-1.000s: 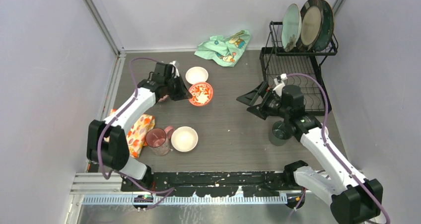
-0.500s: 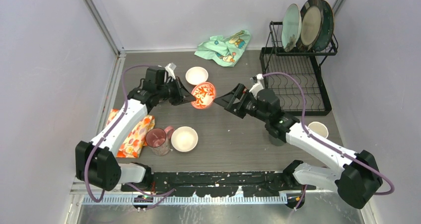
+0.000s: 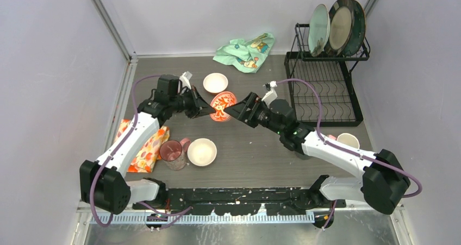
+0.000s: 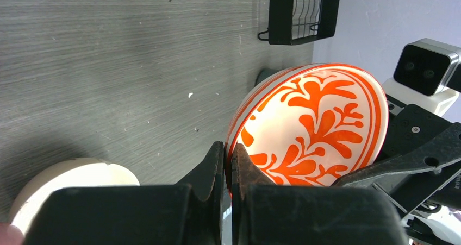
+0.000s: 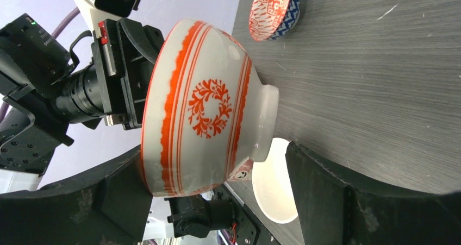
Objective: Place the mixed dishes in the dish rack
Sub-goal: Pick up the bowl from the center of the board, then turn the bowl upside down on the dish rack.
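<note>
Left gripper (image 3: 208, 110) was clamped on red bowl (image 3: 222, 105) rim, bowl lifted off table (image 3: 255, 147). Right gripper (image 3: 231, 110) was open, fingers either side of bowl.

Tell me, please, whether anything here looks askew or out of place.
The red bowl hangs on edge in mid-air, its rim pinched by the left fingers, the right fingers open around it. A green cloth lies crumpled near the dish rack.

Red bowl (image 3: 222, 105) tilted, left claw (image 3: 209, 110) apparently gripping it
</note>
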Action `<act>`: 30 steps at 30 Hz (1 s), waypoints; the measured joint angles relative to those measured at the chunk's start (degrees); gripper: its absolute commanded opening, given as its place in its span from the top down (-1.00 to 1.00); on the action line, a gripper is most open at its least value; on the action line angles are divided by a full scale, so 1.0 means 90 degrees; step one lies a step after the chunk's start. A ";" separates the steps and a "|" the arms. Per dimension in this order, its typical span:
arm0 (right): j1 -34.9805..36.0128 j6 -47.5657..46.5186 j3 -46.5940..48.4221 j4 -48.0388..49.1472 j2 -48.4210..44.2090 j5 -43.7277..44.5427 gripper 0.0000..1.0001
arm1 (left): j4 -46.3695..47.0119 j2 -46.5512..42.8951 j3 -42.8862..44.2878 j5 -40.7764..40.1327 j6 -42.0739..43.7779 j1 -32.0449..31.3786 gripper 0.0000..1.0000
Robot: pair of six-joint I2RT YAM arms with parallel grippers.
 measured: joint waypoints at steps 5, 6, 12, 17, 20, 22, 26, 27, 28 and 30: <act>0.0114 -0.0075 0.0000 0.0085 0.0000 0.0323 -0.78 | 0.0063 -0.0027 -0.0063 0.0180 -0.0165 0.0000 1.00; 0.0117 -0.0097 0.0000 0.0085 0.0000 0.0352 -0.72 | 0.0073 -0.0027 -0.0087 0.0194 -0.0202 0.0000 1.00; 0.0151 -0.0185 0.0000 0.0158 0.0000 0.0447 -0.58 | 0.0080 -0.0027 -0.0168 0.0202 -0.0311 0.0000 1.00; 0.0153 -0.0185 0.0002 0.0180 0.0015 0.0500 -0.73 | 0.0090 -0.0027 -0.0199 0.0226 -0.0364 0.0000 1.00; 0.0153 -0.0180 0.0005 0.0175 0.0087 0.0520 -0.58 | 0.0090 -0.0027 -0.0221 0.0221 -0.0364 0.0000 1.00; 0.0153 -0.0177 0.0005 0.0177 0.0114 0.0566 -0.51 | 0.0090 -0.0027 -0.0250 0.0192 -0.0364 0.0000 1.00; 0.0163 -0.0124 0.0005 0.0175 0.0129 0.0617 -0.43 | 0.0090 -0.0027 -0.0289 0.0163 -0.0362 0.0000 1.00; 0.0163 -0.0087 0.0005 0.0180 0.0141 0.0622 -0.42 | 0.0095 -0.0027 -0.0289 0.0148 -0.0359 0.0000 0.99; 0.0163 -0.0024 0.0007 0.0187 0.0170 0.0631 -0.41 | 0.0095 -0.0027 -0.0289 0.0121 -0.0352 0.0000 0.97; 0.0163 0.0027 0.0015 0.0211 0.0228 0.0636 -0.37 | 0.0090 -0.0024 -0.0301 0.0058 -0.0330 0.0002 0.93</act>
